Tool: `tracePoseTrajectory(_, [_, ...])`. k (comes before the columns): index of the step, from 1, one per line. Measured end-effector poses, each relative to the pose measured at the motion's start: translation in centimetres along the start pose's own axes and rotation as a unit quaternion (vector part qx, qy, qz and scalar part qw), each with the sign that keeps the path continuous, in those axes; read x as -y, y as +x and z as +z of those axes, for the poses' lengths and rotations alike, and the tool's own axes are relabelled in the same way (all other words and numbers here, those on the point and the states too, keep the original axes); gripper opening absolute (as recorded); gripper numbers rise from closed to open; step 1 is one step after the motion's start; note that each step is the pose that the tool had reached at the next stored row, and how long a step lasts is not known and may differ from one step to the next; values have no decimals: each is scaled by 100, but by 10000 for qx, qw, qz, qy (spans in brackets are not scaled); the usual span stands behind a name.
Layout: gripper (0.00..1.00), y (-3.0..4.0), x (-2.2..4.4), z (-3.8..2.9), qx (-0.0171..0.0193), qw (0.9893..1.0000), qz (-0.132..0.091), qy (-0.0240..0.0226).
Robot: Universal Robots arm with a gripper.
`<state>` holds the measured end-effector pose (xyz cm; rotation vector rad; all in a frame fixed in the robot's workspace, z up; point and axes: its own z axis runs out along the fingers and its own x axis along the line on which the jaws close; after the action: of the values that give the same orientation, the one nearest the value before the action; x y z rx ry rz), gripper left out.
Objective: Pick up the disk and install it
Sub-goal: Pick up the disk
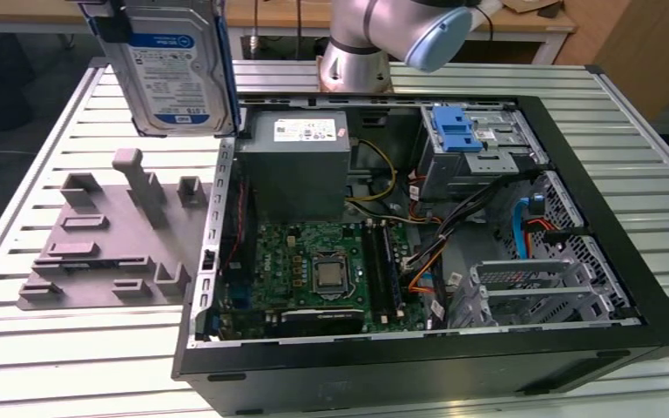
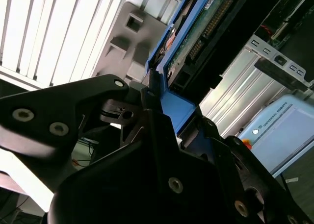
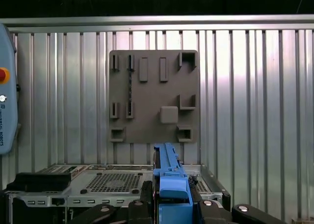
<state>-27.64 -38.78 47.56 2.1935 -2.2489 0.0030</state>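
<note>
The disk (image 1: 178,65), a silver drive with a white-and-blue label in a blue carrier frame, hangs upright in the air at the exterior view's upper left. It is above the far edge of the grey fixture plate (image 1: 102,252) and just outside the open computer case's (image 1: 613,218) wall. In both wrist views my black gripper (image 2: 164,104) is shut on the blue carrier's end. The carrier's edge (image 3: 169,182) rises between the two fingers, and the disk's circuit-board side (image 2: 196,35) runs away from them.
Inside the case are the grey power-supply box (image 1: 293,165), the motherboard (image 1: 317,270) and a drive cage with a blue latch (image 1: 456,131). The arm's base (image 1: 358,48) stands behind the case. A pendant (image 3: 7,106) lies on the slatted table (image 1: 56,357).
</note>
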Motion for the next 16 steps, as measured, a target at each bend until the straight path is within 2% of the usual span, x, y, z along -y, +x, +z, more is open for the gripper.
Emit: tracePoseTrajectory(16, [36,176,391,24,-5,10000,0,0])
